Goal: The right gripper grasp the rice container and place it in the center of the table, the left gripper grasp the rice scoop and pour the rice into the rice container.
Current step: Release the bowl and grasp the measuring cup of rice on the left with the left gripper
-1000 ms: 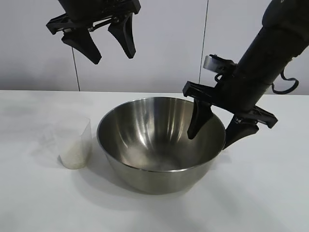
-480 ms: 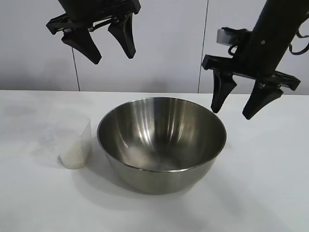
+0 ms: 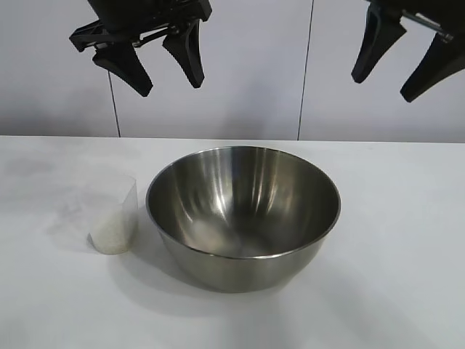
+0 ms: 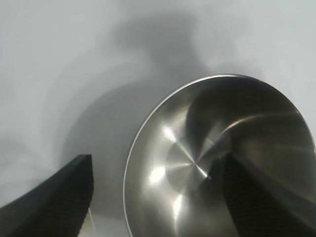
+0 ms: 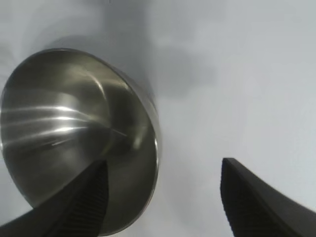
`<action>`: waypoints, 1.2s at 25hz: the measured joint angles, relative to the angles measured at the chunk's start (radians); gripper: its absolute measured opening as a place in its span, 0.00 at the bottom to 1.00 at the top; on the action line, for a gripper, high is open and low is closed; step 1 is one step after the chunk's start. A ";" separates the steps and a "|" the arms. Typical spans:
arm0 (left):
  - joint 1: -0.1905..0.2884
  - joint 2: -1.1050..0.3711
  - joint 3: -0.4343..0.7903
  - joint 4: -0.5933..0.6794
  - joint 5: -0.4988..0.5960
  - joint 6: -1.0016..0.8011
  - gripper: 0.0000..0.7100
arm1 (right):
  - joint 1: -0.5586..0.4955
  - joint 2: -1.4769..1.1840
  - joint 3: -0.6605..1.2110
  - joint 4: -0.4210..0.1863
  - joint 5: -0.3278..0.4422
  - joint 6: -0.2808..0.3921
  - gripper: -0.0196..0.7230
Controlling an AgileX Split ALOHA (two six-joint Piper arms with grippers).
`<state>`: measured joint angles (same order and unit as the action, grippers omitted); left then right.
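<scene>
You see the rice container (image 3: 243,217) on the worktop (image 3: 392,276) at frame centre, with the rice scoop (image 3: 112,215) just left of it, apart, rice (image 3: 110,238) in its bottom. The left tool (image 3: 161,65) hangs upper left, the right tool (image 3: 398,65) upper right.

I see shiny silver steel rice container (image 3: 243,218) below my black grippers, clear colourless rice scoop (image 3: 112,214) with white-beige rice (image 3: 110,238), plain white table (image 3: 392,276), ribbed black pads (image 4: 74,187).
</scene>
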<state>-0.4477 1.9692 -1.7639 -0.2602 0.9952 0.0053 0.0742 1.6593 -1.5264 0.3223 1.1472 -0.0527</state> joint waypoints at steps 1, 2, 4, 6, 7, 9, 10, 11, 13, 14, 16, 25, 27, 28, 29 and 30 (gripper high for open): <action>0.000 0.000 0.000 0.000 0.000 0.000 0.75 | 0.000 0.000 0.000 0.000 0.000 0.000 0.64; 0.000 0.000 0.000 0.000 0.000 0.000 0.75 | 0.000 0.000 0.000 0.000 0.000 0.000 0.64; 0.000 0.000 0.000 0.000 0.000 0.000 0.75 | 0.000 0.000 0.000 0.000 0.000 0.000 0.64; 0.000 0.000 0.000 0.000 0.000 0.000 0.75 | 0.000 0.000 0.000 0.000 0.000 0.000 0.64; 0.000 0.000 0.000 0.000 0.000 0.000 0.75 | 0.000 0.000 0.000 0.000 0.000 0.000 0.64; 0.000 0.000 0.000 0.000 0.000 0.000 0.75 | 0.000 0.000 0.000 0.000 -0.003 0.000 0.64; 0.000 0.000 0.000 0.000 0.000 0.000 0.75 | 0.000 0.000 0.000 0.000 -0.005 0.000 0.64; 0.000 0.000 0.000 0.000 0.000 0.000 0.75 | 0.000 0.000 0.000 0.000 -0.007 0.000 0.64; 0.000 0.000 0.000 0.000 0.000 0.000 0.75 | 0.000 0.000 0.000 0.000 -0.013 0.000 0.64; 0.000 0.000 0.000 0.000 0.000 0.000 0.75 | 0.000 0.000 0.000 0.000 -0.014 0.000 0.64; 0.000 0.000 0.000 0.000 0.000 0.000 0.75 | 0.000 0.000 0.000 0.000 -0.019 0.000 0.64; 0.000 0.000 0.000 0.000 -0.009 0.000 0.75 | 0.000 0.000 0.000 0.000 -0.025 0.000 0.64; 0.000 0.000 0.000 0.000 -0.014 0.000 0.75 | 0.000 0.000 0.000 0.000 -0.033 0.000 0.64; 0.000 0.000 0.000 -0.001 -0.016 0.000 0.75 | 0.000 0.000 0.000 0.000 -0.033 0.000 0.64; 0.001 0.000 0.000 -0.001 -0.016 0.000 0.75 | 0.000 0.000 0.000 0.000 -0.035 0.000 0.64; 0.003 0.000 0.000 0.000 -0.016 0.000 0.75 | 0.000 0.000 0.000 0.000 -0.036 0.000 0.64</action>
<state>-0.4446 1.9692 -1.7639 -0.2602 0.9796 0.0053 0.0742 1.6593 -1.5264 0.3223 1.1113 -0.0527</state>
